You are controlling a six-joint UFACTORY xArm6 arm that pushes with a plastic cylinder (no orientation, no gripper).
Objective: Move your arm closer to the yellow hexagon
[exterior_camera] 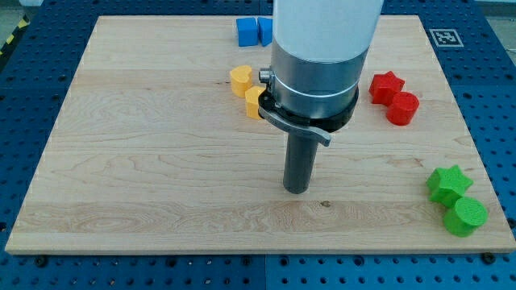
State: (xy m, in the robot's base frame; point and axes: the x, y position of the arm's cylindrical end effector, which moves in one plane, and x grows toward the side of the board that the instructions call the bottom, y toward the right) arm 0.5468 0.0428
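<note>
The yellow hexagon lies near the board's middle top, partly hidden behind my arm's body. A yellow heart-shaped block sits just up and left of it. My tip rests on the board below and to the right of the yellow hexagon, a short way apart from it and touching no block.
Two blue blocks lie at the top edge. A red star and a red cylinder lie at the right. A green star and a green cylinder lie at the lower right. The wooden board sits on a blue perforated table.
</note>
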